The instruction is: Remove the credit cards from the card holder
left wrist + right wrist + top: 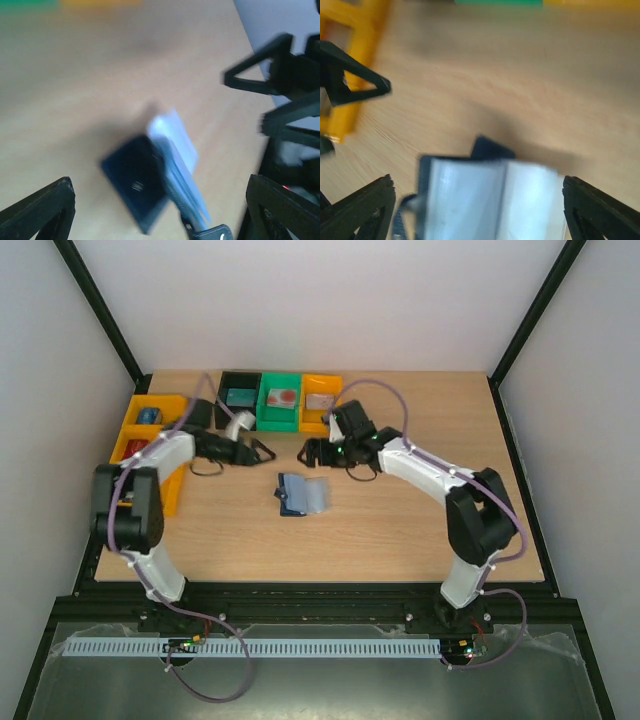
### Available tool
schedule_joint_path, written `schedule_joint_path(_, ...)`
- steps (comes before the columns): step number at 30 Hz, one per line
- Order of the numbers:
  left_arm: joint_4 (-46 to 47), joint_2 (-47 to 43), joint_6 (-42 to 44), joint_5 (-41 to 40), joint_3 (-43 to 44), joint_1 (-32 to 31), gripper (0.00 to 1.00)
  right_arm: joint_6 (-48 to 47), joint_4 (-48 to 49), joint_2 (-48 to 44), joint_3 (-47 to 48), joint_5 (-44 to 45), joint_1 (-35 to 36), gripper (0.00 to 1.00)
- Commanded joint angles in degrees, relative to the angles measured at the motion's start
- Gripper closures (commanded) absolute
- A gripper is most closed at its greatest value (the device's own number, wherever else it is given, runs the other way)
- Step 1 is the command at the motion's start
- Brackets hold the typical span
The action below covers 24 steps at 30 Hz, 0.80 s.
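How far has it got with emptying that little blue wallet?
Done: the wallet lies unfolded on the table. In hand: nothing; the left gripper and right gripper hover open near it. A reddish card-like thing sits in the green bin, but the close views are too blurred to show whether anything remains inside, so emptying it may be left.

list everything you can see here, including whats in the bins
card holder: 1, navy, pale blue-grey inside, lying open mid-table
black bin, green bin, orange bin: 3, row at far edge
card-like items: 3, teal, reddish, pinkish-grey, one per bin
yellow bins: 3, left side, hold small blue and red things
table: 1, light wood
left gripper: black, open, beyond the holder
right gripper: black, open, facing it
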Motion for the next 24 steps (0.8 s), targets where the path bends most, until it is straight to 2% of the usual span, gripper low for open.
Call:
schedule_joint_path(1, -2.3, 7.3, -5.6, 11.2, -3.2, -8.6, 0.06, 7.2, 3.6, 2.9, -5.9, -6.0, 1.2, 0.14)
schedule_joint_path(3, -0.5, 9.8, -7.8, 13.7, -3.6, -10.7, 0.1, 9.2, 8.1, 4.3, -8.0, -10.2, 2.0, 0.18)
schedule_joint_path(6, 2.3, 11.4, -10.2, 12.6, -3.9, -12.1, 0.2, 11.5, 9.4, 7.1, -8.3, -11.2, 2.6, 0.22)
schedule_joint_path(10, 4.4, 11.0, -11.2, 11.0, -5.0, -12.2, 0.43, 13.2, 11.3, 9.8, -8.3, -12.9, 2.9, 0.26)
schedule_joint_path(12, 4.8, 10.9, -10.9, 11.2, -5.7, -12.2, 0.51, 13.6, 11.8, 11.0, -8.2, -13.9, 3.3, 0.28)
schedule_joint_path(14, 5.1, 11.1, -10.8, 11.5, -6.7, -12.2, 0.56, 13.8, 12.1, 11.6, -8.1, -14.0, 3.5, 0.32)
schedule_joint_path(17, 4.3, 11.9, -9.8, 12.3, -6.9, -12.3, 0.56, 14.2, 12.6, 11.9, -8.0, -14.1, 3.7, 0.36)
schedule_joint_path(19, 3.9, 12.4, -9.4, 12.4, -6.9, -12.3, 0.56, 14.5, 12.9, 12.3, -8.1, -14.3, 3.8, 0.45)
schedule_joint_path(24, 2.2, 12.5, -7.5, 13.2, -6.4, -12.0, 0.57, 14.3, 12.7, 12.8, -7.7, -14.5, 3.8, 0.87)
